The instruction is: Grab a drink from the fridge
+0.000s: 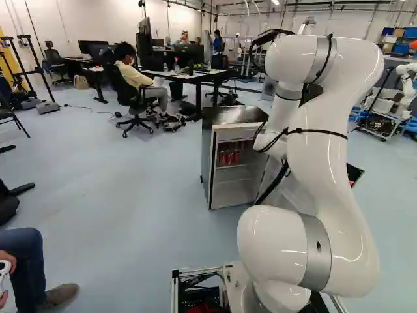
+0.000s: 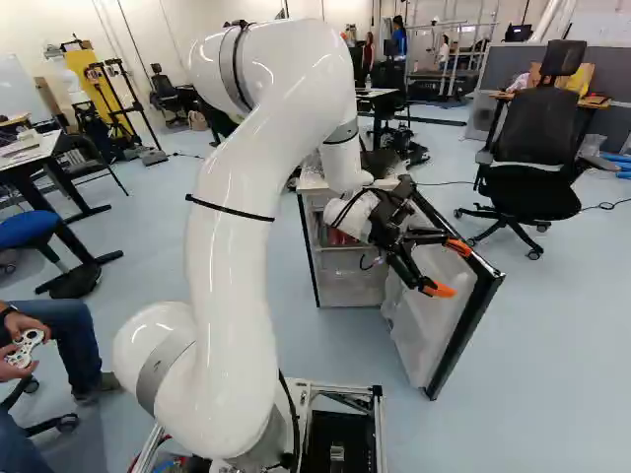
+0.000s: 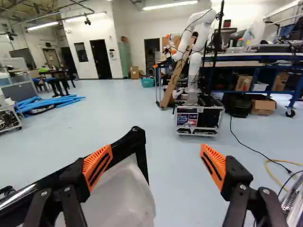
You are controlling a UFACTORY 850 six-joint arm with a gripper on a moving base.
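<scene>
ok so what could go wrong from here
The open gripper is right by the top edge of the fridge door, so a small sideways move might snag a finger or swing the door. It also points away from the cans, so turning back toward them could knock the wrist into the door or the fridge.

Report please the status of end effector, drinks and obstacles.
End effector open, nothing gripped. Red cans inside open fridge. Fridge door close beside one finger.
</scene>
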